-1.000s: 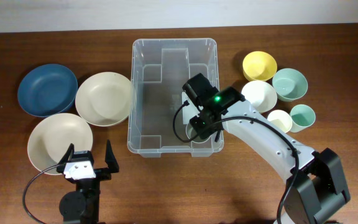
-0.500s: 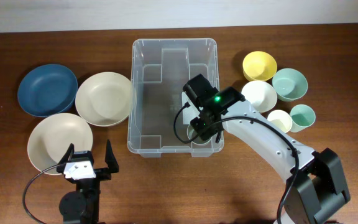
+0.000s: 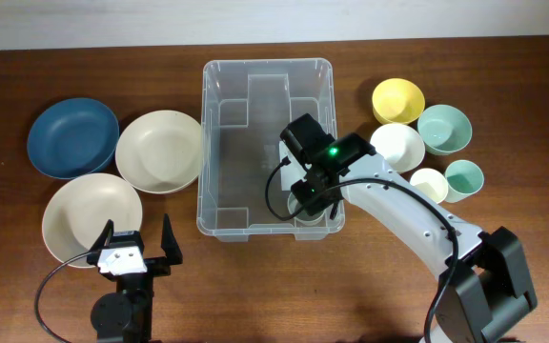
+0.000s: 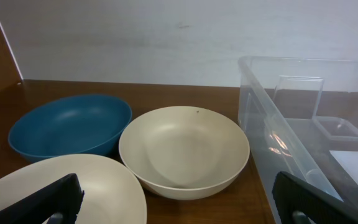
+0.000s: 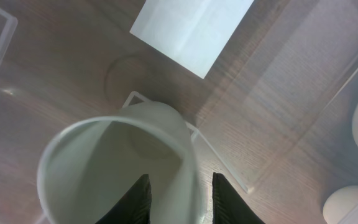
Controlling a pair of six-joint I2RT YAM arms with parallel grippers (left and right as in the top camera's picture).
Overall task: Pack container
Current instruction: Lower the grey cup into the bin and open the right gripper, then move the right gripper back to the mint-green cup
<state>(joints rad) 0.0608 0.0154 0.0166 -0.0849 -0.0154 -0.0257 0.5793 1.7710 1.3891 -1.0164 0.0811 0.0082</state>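
Container: the clear container (image 3: 265, 63) sits upright on the counter (image 3: 513, 67), about mid-width and toward 12 o'clock, open top up.
Container base: a white label (image 5: 191, 28) lies flat on it, seen from the right wrist.
Inside the container: a pale cup (image 5: 104, 162) stands upright in the 5 o'clock corner, mouth up.
Right fingers: the right fingers (image 5: 138, 199) reach down inside the container, one on each side of the cup's wall; whether they press on it or stand free cannot be told.
Right arm: it crosses the container's rim from 4 o'clock.
Left fingers: the left fingers (image 3: 167, 238) are spread wide with nothing between them, above the counter at 7 o'clock of the container, apart from it.
At 9 o'clock of the container: a cream bowl (image 3: 158, 151) just beside the wall, a blue bowl (image 3: 72, 138) farther out, a cream plate (image 3: 82, 217) toward 8 o'clock.
At 3 o'clock of the container: a yellow bowl (image 3: 397, 100), a white bowl (image 3: 397, 146), a green bowl (image 3: 444, 128), a small cream cup (image 3: 429, 184) and a small green cup (image 3: 463, 178), clustered together.
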